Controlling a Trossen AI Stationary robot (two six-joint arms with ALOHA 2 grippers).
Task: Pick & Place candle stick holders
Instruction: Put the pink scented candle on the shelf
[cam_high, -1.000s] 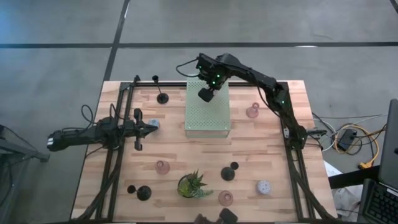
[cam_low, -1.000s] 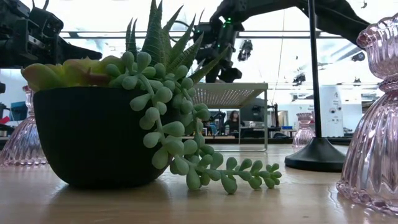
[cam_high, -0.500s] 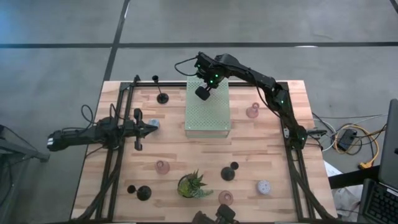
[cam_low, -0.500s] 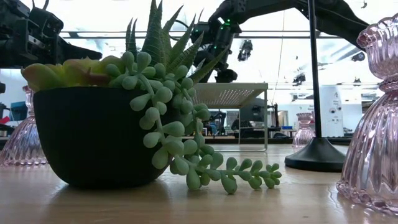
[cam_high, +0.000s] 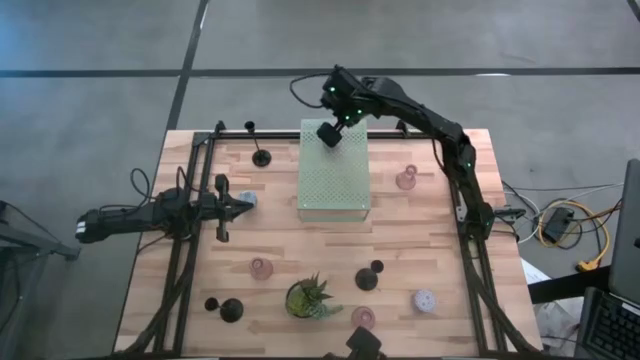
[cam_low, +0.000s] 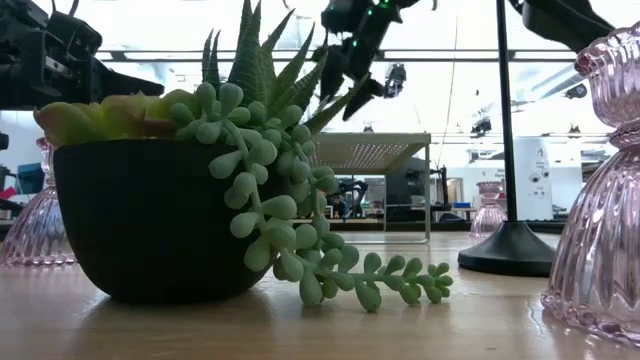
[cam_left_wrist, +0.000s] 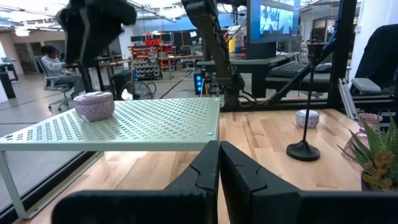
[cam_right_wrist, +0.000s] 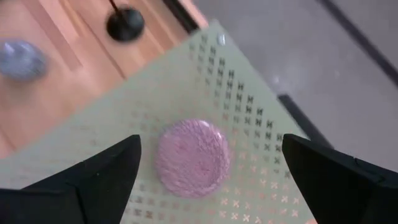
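Lilac-grey holder (cam_right_wrist: 192, 157) rests on the pale green perforated box (cam_high: 334, 170), right pincer (cam_right_wrist: 205, 163) hovering released above it.
High view: right pincer over the box's far end; left pincer (cam_high: 244, 203) well above the table (cam_high: 440, 230); left wrist view: its fingers (cam_left_wrist: 202, 174) clenched together; holder on the box's far end.

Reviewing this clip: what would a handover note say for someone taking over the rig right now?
Right gripper: open, above the far end of the green perforated box. One lilac-grey holder sits on the box beneath it.
Left gripper: shut, empty, idle over the table's left side.
Other eight holders: scattered on the table.
Done: one placed. Left: presumably those eight.
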